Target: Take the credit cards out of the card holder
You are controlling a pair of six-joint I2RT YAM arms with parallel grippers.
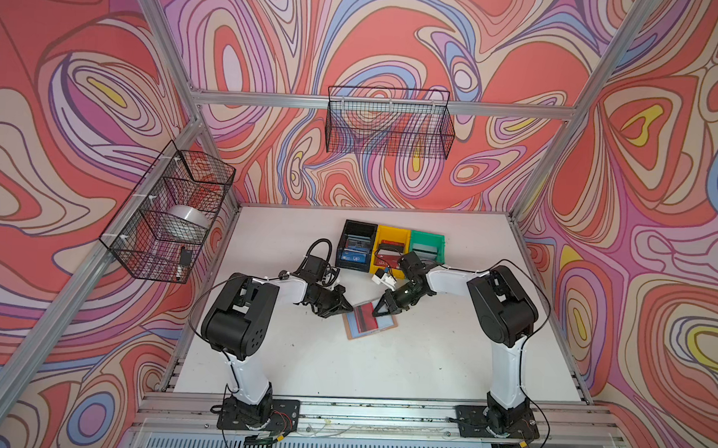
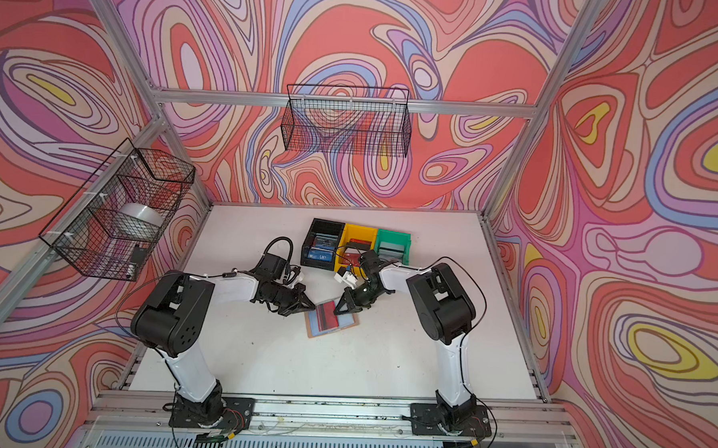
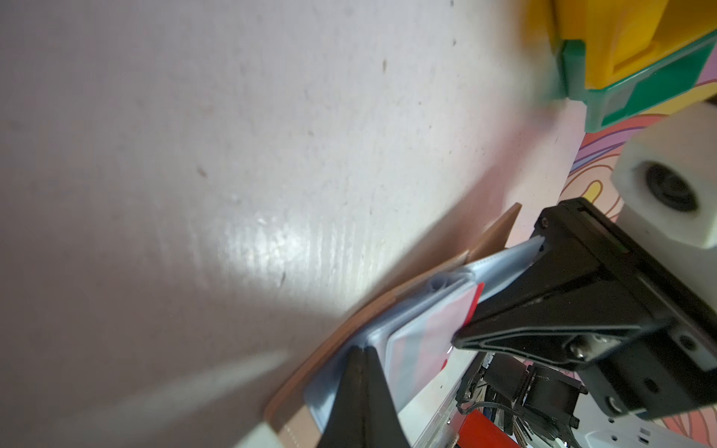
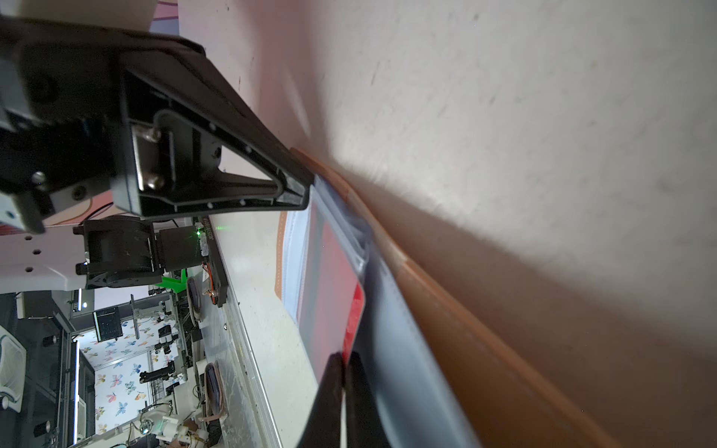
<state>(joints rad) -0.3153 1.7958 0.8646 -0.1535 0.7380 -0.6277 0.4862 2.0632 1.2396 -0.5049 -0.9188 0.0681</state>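
Note:
The card holder (image 1: 350, 333) lies open on the white table between both arms, its tan cover under pale blue sleeves; it also shows in a top view (image 2: 346, 322). A red credit card (image 1: 365, 319) sits in the top sleeve, one edge poking out (image 4: 355, 310). My left gripper (image 1: 348, 308) is shut, its tips resting on the sleeve at the holder's left edge (image 3: 361, 349). My right gripper (image 1: 376, 312) comes in from the right and is shut on the credit card's exposed red edge (image 4: 343, 355). The rest of the credit card (image 3: 434, 329) shows pink through the sleeve.
Behind the holder stand a black bin (image 1: 359, 224) with blue cards, a yellow bin (image 1: 392, 230) with red cards and a green bin (image 1: 427, 236). Wire baskets hang on the left wall (image 1: 166, 212) and back wall (image 1: 389, 122).

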